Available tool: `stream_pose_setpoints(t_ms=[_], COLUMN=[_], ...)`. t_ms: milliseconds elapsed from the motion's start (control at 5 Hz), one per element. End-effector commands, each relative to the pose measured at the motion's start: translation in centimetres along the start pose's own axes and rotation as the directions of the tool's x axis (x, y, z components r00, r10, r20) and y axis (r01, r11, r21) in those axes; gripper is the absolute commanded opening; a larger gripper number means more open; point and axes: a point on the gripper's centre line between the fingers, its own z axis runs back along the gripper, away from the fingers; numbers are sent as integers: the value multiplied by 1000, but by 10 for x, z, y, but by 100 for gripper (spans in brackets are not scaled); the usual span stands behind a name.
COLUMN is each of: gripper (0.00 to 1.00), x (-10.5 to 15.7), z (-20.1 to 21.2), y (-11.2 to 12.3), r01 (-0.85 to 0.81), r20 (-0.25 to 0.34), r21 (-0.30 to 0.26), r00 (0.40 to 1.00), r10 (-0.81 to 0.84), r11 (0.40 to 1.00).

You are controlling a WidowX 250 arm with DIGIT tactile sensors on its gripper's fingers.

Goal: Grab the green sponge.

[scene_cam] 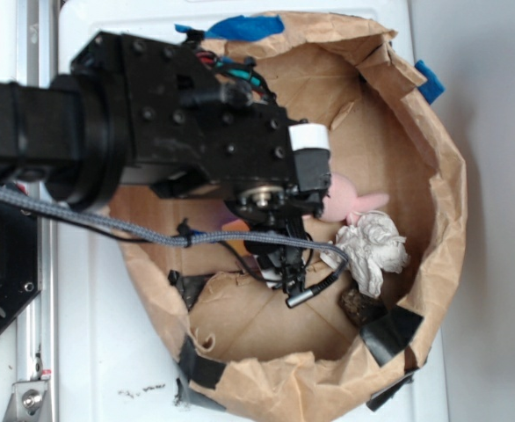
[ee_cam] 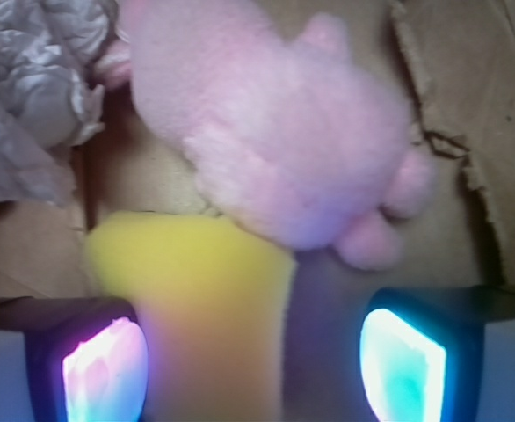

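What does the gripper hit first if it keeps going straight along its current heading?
Most likely the sponge: in the wrist view its yellow block sits between the open gripper pads, nearest the camera. The pink plush lies just beyond, overlapping the sponge's far edge. Depth is blurry, so how near is unclear.

In the exterior view the arm [scene_cam: 152, 123] hides the green sponge partly and covers most of the pink plush toy [scene_cam: 359, 200], leaving only a small part by the crumpled paper wad [scene_cam: 373, 249]. In the wrist view the green sponge [ee_cam: 196, 299] is blurred and cut off by the bottom edge; its greenish face cannot be made out. The fingers [ee_cam: 104, 369] are cropped there too, and the paper wad [ee_cam: 29, 88] runs off the left edge.
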Motion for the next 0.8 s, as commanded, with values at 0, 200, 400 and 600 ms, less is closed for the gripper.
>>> stream_pose_setpoints(t_ms=[0, 200, 400, 600], gripper=[100, 100, 100, 100], x=[-4, -6, -7, -6], z=[9, -3, -12, -19], y=[-16, -20, -21, -19], r01=[45, 48, 48, 46], r20=[48, 39, 33, 12], r21=[-26, -1, 16, 26], r00=[998, 998, 998, 999], r10=[-44, -48, -49, -47], r11=[999, 999, 999, 999])
